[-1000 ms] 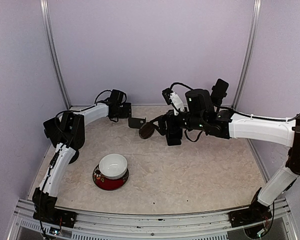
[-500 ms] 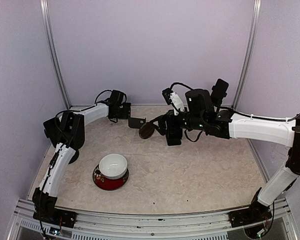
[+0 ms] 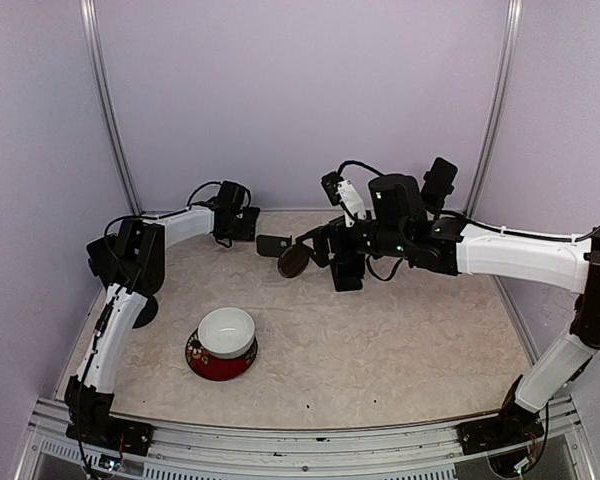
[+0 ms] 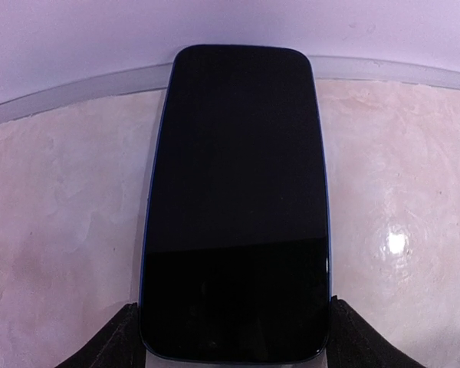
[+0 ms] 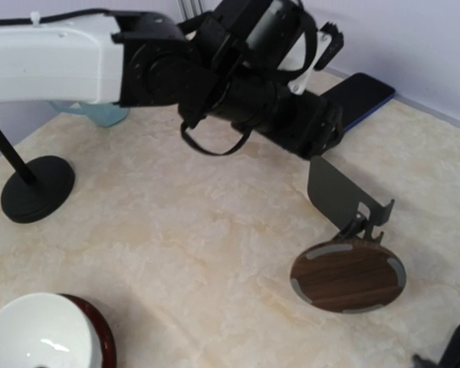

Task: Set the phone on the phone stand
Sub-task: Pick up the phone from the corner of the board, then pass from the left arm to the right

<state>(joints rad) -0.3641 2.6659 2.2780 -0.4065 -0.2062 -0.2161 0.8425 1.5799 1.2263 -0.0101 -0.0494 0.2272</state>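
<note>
The phone [image 4: 234, 199] is black-screened with a blue edge. My left gripper [image 4: 234, 349] is shut on its near end, one finger [image 4: 115, 337] on each long side, and holds it flat on the table near the back wall. In the top view the phone [image 3: 273, 244] sits just left of the phone stand [image 3: 294, 261]. The stand [image 5: 349, 274] has a round wooden base and a tilted grey back plate and rests on the table. The phone [image 5: 360, 96] is behind and to the left of it. My right gripper [image 3: 332, 258] hovers right of the stand, open and empty.
A white bowl [image 3: 226, 332] sits on a dark red plate [image 3: 220, 364] at the front left. A black pole with a round base [image 5: 37, 188] stands at the left. The back wall and metal frame posts [image 3: 110, 110] close the area.
Both arms have barely moved. The phone is now in my left gripper beside the stand. The stand has not moved.
</note>
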